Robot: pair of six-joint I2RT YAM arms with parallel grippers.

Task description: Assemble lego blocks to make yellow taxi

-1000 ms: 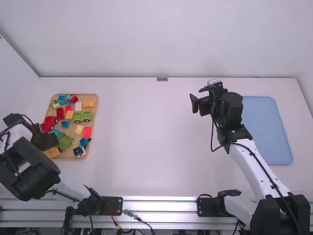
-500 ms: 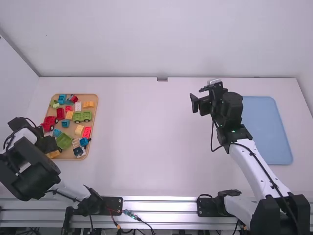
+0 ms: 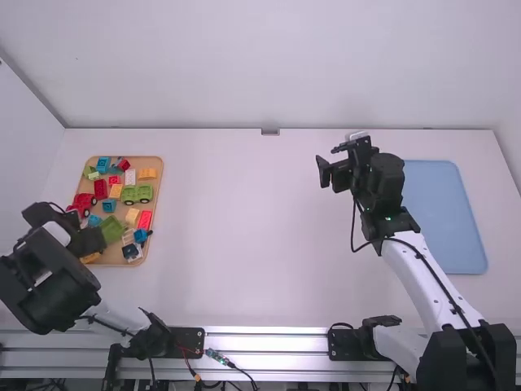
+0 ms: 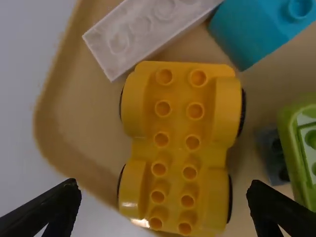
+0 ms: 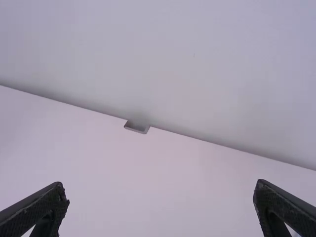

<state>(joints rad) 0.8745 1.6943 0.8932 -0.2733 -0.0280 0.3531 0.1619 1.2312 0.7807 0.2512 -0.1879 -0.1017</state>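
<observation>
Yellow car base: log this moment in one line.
left fingers: open, facing yellow plastic wheeled base | base: ungripped, in tan tray | right fingers: open

Observed: white table (image 3: 260, 236), meeting pale far wall (image 3: 269, 65) along thin dark seam. Noted near middle of that seam: small grey bracket (image 3: 270, 131). At left, pale left wall (image 3: 23, 130), joined to far wall at slanting dark line. At right, pale right wall (image 3: 511, 151). Along near edge, silvery rails (image 3: 269, 343). Lit softly, fairly evenly.

White table (image 3: 244, 236), tan tray (image 3: 158, 182) left, blue mat (image 3: 444, 216) right
</observation>
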